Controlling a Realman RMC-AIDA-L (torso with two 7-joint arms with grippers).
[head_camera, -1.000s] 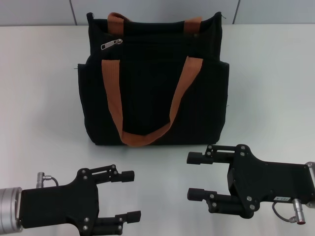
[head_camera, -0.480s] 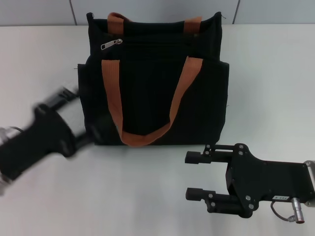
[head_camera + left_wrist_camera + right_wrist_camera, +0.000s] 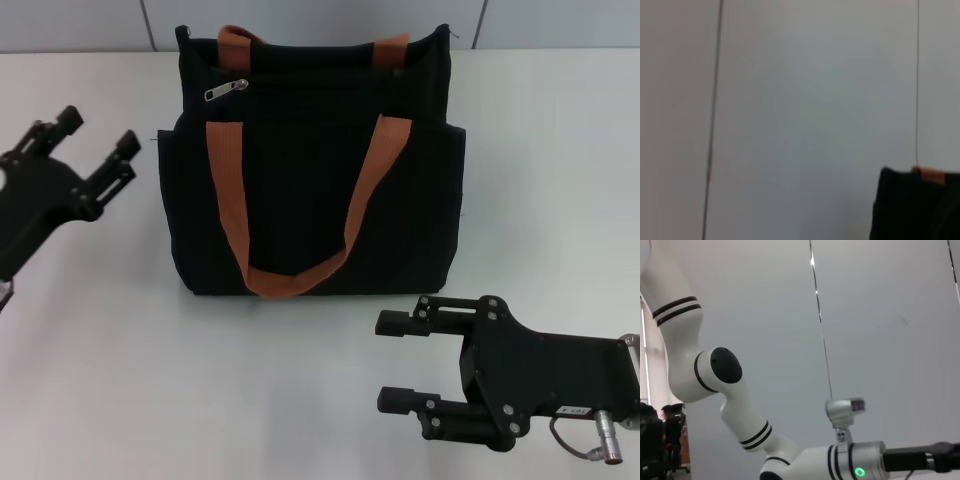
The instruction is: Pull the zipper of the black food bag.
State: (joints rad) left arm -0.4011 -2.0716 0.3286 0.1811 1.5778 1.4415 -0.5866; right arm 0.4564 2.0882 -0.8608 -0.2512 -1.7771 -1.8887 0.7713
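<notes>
**Zipper sits right of left gripper**

Zipper lies at bag top-left corner, pull slanting along the zip line. Left gripper, fingers apart, is nearer, beside the bag. Right gripper idles in front, fingers apart

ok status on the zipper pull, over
Left gripper open, beside black food bag. Right gripper open, parked in front. Zipper untouched. Nothing blocking.

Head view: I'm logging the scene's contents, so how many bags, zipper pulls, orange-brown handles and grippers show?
black food bag: 1
zipper: 1
orange-brown handles: 2
grippers: 2, left gripper open beside the bag, right gripper open in front of it
Total: 6
</notes>
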